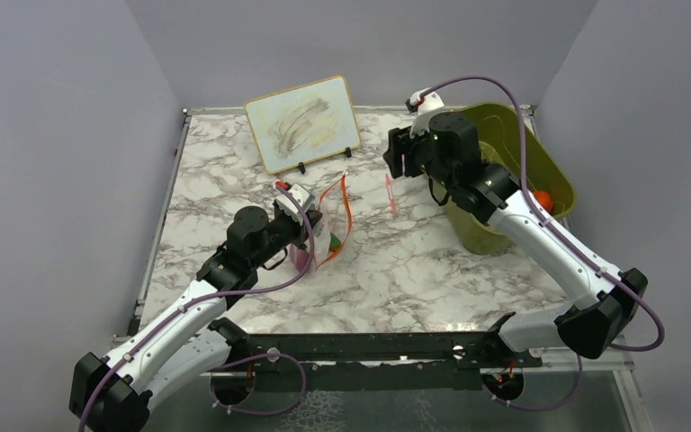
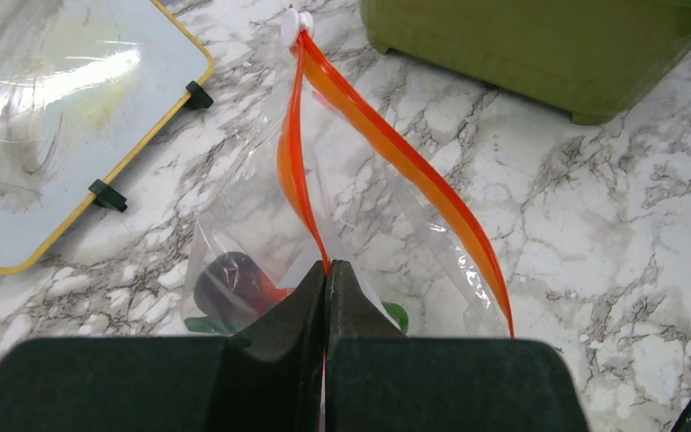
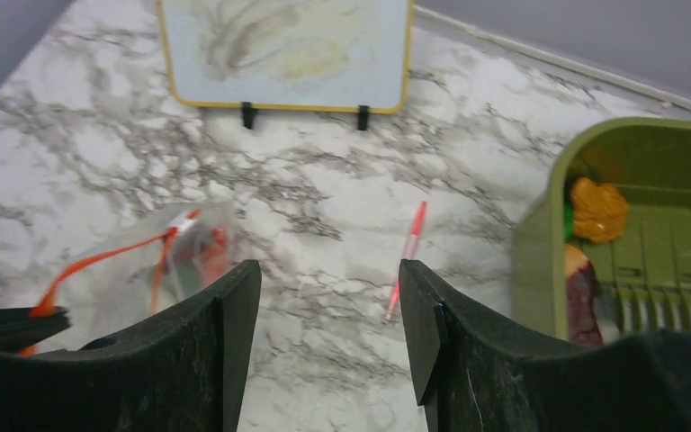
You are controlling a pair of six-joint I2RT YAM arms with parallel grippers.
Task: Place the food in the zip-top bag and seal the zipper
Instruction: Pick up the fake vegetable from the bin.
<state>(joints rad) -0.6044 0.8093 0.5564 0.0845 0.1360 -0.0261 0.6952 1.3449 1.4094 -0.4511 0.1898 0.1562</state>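
Note:
The clear zip-top bag [image 1: 328, 219] stands on the marble left of centre with its mouth gaping. Its red-orange zipper [image 2: 396, 153] splits into two strips. My left gripper [image 2: 327, 270] is shut on the middle of the bag's zipper edge. Inside the bag lie a dark purple-red piece of food [image 2: 229, 283] and a green bit [image 2: 398, 315]. More food sits in the olive bin: an orange ball [image 1: 544, 199], an orange lumpy piece [image 3: 598, 209] and a dark red piece [image 3: 580, 306]. My right gripper [image 3: 328, 279] hovers open and empty above the table, between bag and bin.
The olive-green bin [image 1: 558, 171] stands at the back right, under the right arm. A thin red-pink pen [image 1: 390, 192] lies on the marble between bag and bin. A yellow-framed whiteboard [image 1: 304, 121] leans at the back centre. Grey walls close three sides.

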